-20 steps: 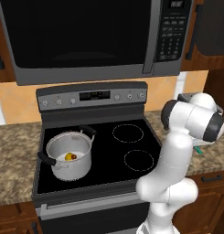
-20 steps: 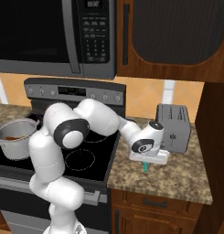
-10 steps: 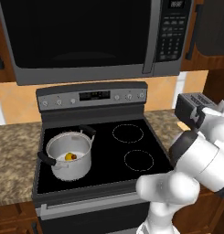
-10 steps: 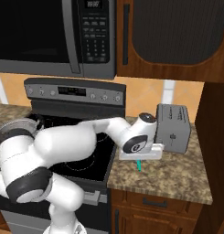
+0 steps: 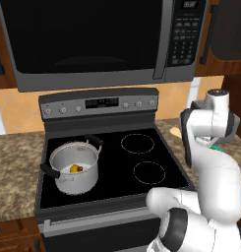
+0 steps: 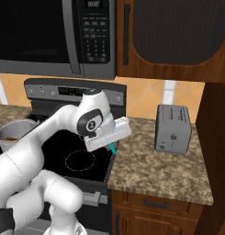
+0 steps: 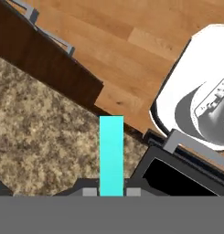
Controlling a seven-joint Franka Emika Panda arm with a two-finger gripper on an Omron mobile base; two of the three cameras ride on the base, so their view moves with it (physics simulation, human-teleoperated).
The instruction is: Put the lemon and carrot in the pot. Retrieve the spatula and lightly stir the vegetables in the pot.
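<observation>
Teal, the spatula (image 7: 111, 155) handle stands clamped between the gripper (image 7: 111, 192) fingers; its pale head shows beside the gripper from the left. From the right, just a teal tip (image 6: 113, 148) peeks below the hand, above the counter (image 6: 155, 170) edge beside the stove (image 5: 107, 167). Well apart, the pot (image 5: 73, 167) sits on the front left burner with the lemon (image 5: 74, 169) inside; a reddish bit beside it may be the carrot (image 5: 80, 169).

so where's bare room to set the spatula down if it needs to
Bare granite lies on the right counter between the stove edge and the toaster. The two right burners are bare too. The front-left burner is taken by the pot, holding lemon and carrot.
</observation>
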